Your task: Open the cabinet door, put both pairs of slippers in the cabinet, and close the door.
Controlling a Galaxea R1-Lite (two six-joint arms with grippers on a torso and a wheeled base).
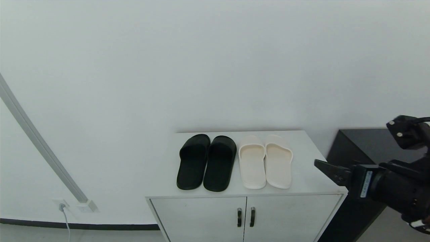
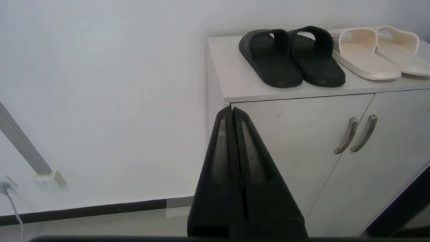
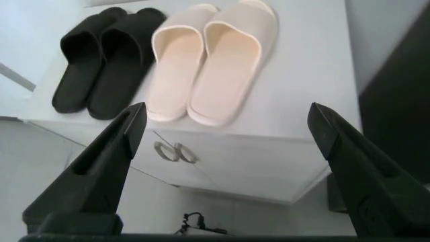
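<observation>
2 black slippers (image 1: 218,164), 2 cream slippers (image 1: 252,165)

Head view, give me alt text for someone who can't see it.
A black pair of slippers and a cream pair sit side by side on top of a white cabinet with both doors shut, against a plain white wall. The right gripper hangs just off the cabinet's front right corner.
</observation>
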